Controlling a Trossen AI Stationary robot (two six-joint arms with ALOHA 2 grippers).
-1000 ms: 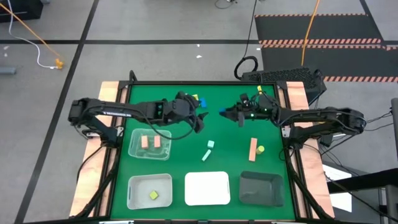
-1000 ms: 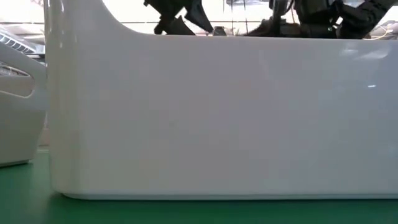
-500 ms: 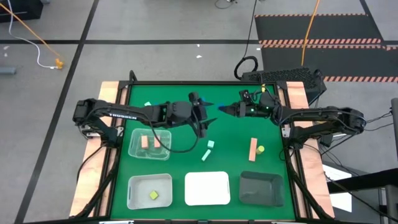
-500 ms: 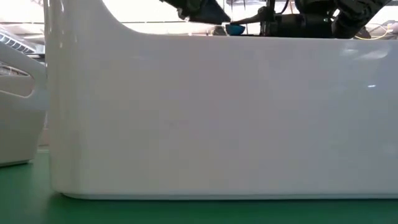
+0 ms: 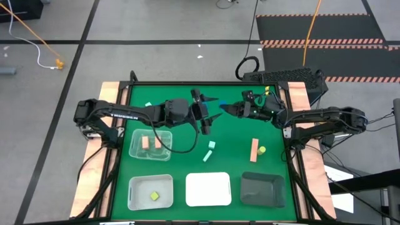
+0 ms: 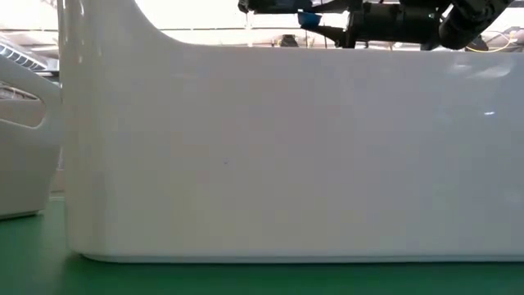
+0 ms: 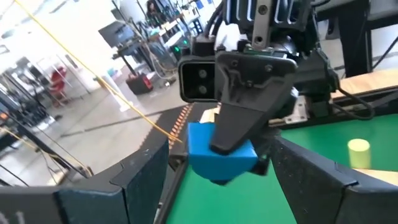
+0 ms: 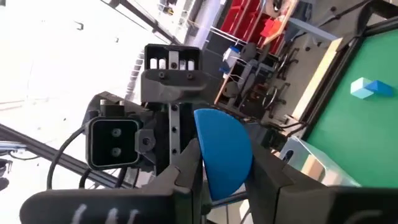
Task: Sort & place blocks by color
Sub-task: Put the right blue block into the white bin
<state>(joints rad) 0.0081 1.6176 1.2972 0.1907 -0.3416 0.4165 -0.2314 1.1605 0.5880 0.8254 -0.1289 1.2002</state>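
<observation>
Both arms meet at upper centre of high view, above the green table point(image 5: 237, 134). The right gripper point(image 5: 224, 108) comes in from frame right w/ fingers clamped on 1 blue block point(image 5: 220, 106); right wrist view shows that blue block point(image 8: 222, 152) pinched between its 2 dark fingers point(image 8: 186, 168), rounded face toward camera. The left gripper point(image 5: 199, 107) comes from frame left, tips just beside the block, fingers apart; in left wrist view its 2 fingers point(image 7: 140, 180) stand wide on either side of the blue block point(image 7: 217, 152), not touching it as far as I can tell. In low view only arm tops and a bit of blue show at top centre, over the wall of the white tray point(image 6: 270, 147) filling the frame.

Count in high view:
- 4 trays, lower half of frame. 1 clear tray point(image 5: 133, 149) mid-left w/ 2 salmon-pink blocks point(image 5: 145, 143) inside, side by side. Bottom row, left to right: 1 light grey tray point(image 5: 134, 185) w/ 1 yellow-green block point(image 5: 154, 196); 1 white tray point(image 5: 209, 189); 1 dark tray point(image 5: 262, 189).
- Loose on table: 1 pale mint block point(image 5: 209, 150) at centre, looks like 2 pieces touching, can't tell for sure; 1 long salmon-pink bar point(image 5: 254, 150) centre-right; 1 yellow-green piece point(image 5: 262, 150) just beside the bar on its right; 1 small mint bit point(image 5: 149, 105) upper left near left arm.
- Yellow-green bit at upper right by right arm's wrist, too small to tell what.
</observation>
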